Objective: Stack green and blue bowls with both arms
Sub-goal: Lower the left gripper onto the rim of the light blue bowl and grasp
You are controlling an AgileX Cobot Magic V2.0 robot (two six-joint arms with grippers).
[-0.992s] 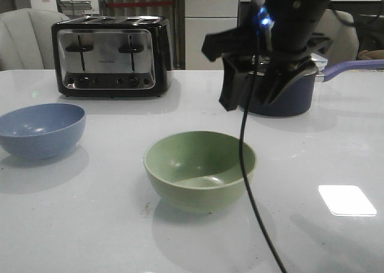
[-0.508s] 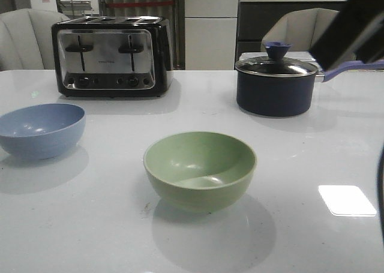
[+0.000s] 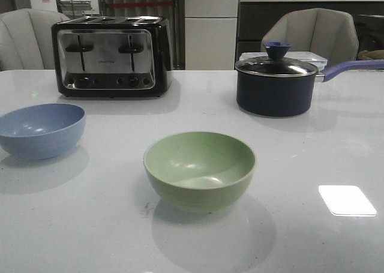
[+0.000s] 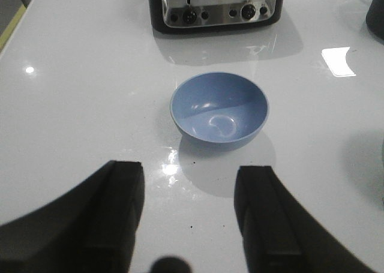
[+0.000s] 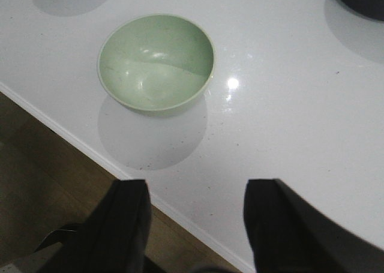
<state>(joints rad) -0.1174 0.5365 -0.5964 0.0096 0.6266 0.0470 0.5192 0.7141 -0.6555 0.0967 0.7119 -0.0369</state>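
Note:
The pale green bowl sits upright in the middle of the white table, and the dusty blue bowl sits apart from it at the left. Neither arm shows in the front view. My left gripper is open and empty, high above the table, with the blue bowl beyond its fingertips. My right gripper is open and empty, high over the table's front edge, with the green bowl beyond its fingertips.
A black and chrome toaster stands at the back left. A dark navy lidded saucepan with a purple handle stands at the back right. The table's front edge and brown floor show in the right wrist view.
The right arm, which hung over the saucepan a second ago, has lifted up and to the right out of the front view. The bowls have not moved.

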